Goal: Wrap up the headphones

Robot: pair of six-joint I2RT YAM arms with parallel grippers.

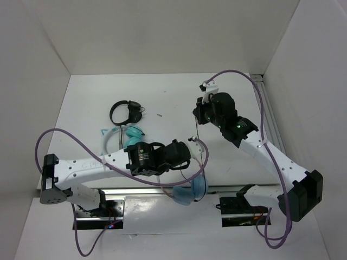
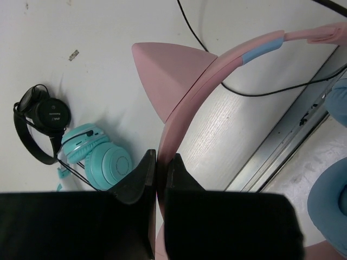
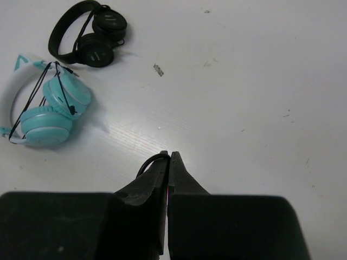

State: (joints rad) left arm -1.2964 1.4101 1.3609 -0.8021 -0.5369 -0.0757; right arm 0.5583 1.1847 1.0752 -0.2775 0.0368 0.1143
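Black headphones (image 1: 126, 112) lie on the far left part of the white table (image 1: 162, 92). Just near of them lie teal headphones (image 1: 129, 136) with a white band, their thin cord wound around the cups. The two sets are close together, and I cannot tell whether they touch.

To the right of them is the left gripper (image 2: 157, 160). Its fingers are pressed together on the pink headband (image 2: 187, 103) of the pink headphones (image 1: 196, 187), with the band between the two tips. One pink cat ear (image 2: 165, 67) stands up from the band just beyond the fingers. The band runs on to the right, with a short light blue section. The light blue ear cups (image 2: 331, 203) are at the near edge of the table, over the metal rail (image 2: 287, 141).

A thin black cable (image 2: 255, 93) goes from the pink headphones across the table toward the far side. Farther right, near the middle of the table, the right gripper (image 3: 168, 157) is closed. A small loop of the cable (image 3: 147, 163) comes out beside its fingertips, so it pinches the cable. A small grey scrap (image 3: 158, 69) lies on the table between this gripper and the black headphones.
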